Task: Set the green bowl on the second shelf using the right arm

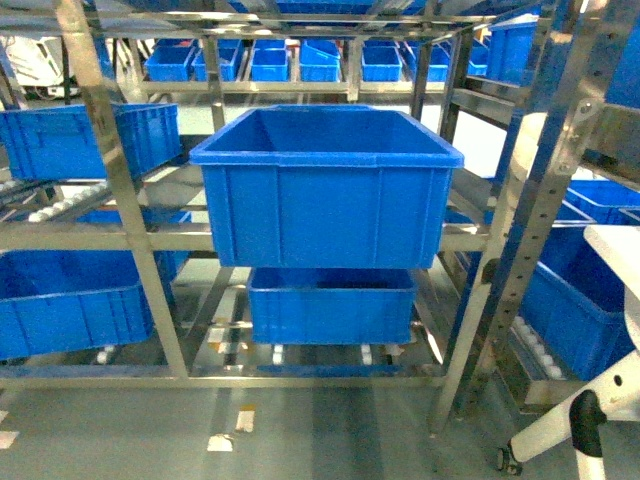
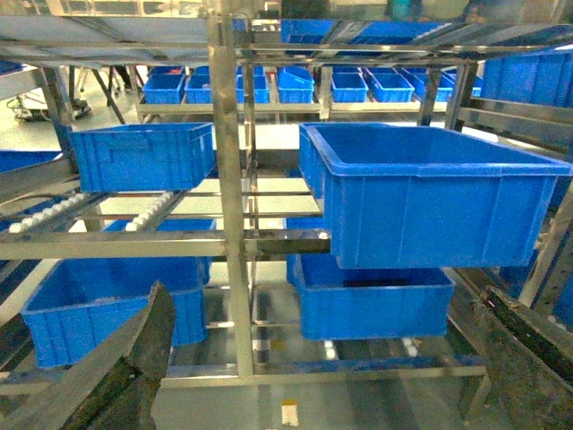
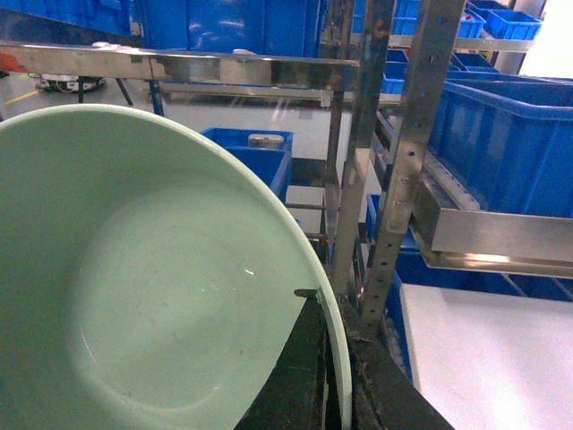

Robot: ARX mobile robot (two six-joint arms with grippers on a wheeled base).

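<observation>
The pale green bowl (image 3: 134, 287) fills the left half of the right wrist view, tilted with its inside toward the camera. My right gripper (image 3: 333, 309) is shut on its rim, one dark finger inside and one outside. The bowl does not show in the head view. The second shelf (image 1: 175, 238) is a steel tier bearing a large deep blue bin (image 1: 325, 185) at the middle of the head view. My left gripper (image 2: 324, 300) is open with nothing between its fingers, facing the rack from a distance.
Perforated steel uprights (image 3: 407, 152) stand just right of the bowl, with a white flat surface (image 3: 488, 358) beyond. Another blue bin (image 1: 330, 305) sits on the tier below the large one. More bins (image 1: 70, 300) and roller rails fill the left rack. A white arm link (image 1: 600, 405) crosses the lower right.
</observation>
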